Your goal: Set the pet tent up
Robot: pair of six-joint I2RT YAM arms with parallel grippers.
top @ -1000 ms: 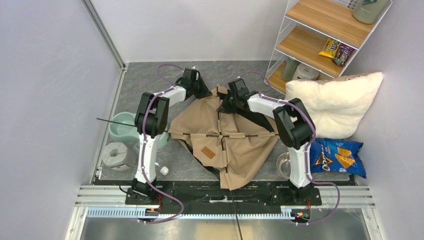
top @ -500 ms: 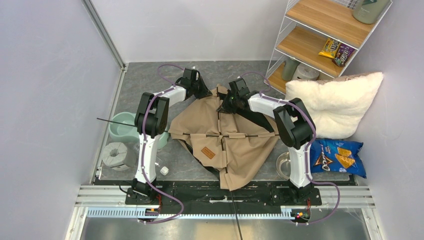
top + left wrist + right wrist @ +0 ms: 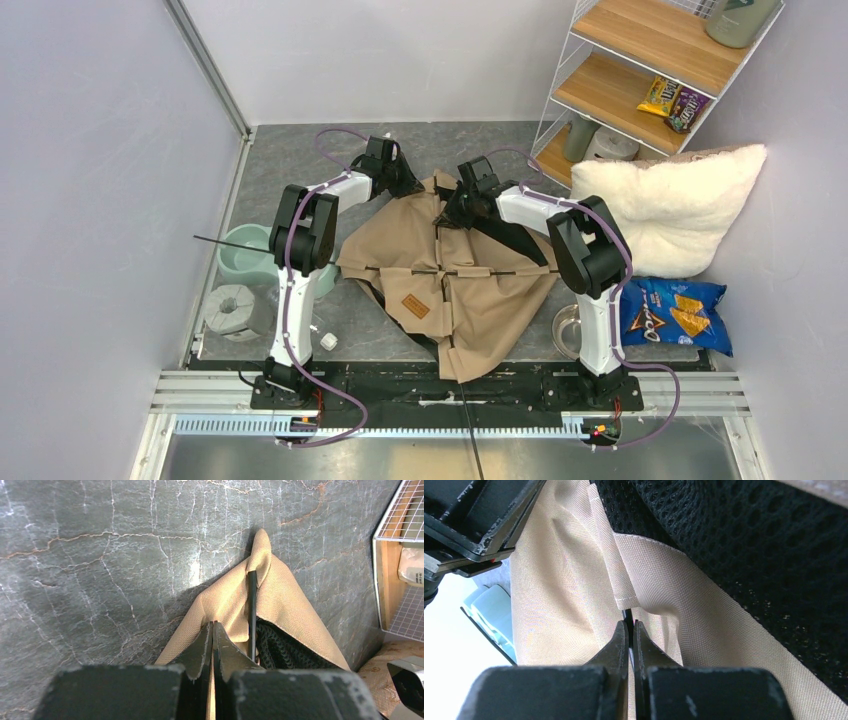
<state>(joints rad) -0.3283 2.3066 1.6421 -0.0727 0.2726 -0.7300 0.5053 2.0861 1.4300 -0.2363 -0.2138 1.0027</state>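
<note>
Robot lab cell, staged as home pet corner. Left arm point(image 3: 300, 230), right arm point(image 3: 585, 250) bolted on alu rail point(image 3: 200, 388); plain walls point(image 3: 90, 150), shelf point(image 3: 640, 45) w/ snacks point(image 3: 672, 100).

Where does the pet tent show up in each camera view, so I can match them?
Top external: pet tent lies flattened in mid-frame.
Left wrist: its tan corner peaks right of centre.
Right wrist: its fabric fills most of the frame.
Shared landmark: its black mesh, in both wrist views.
</note>
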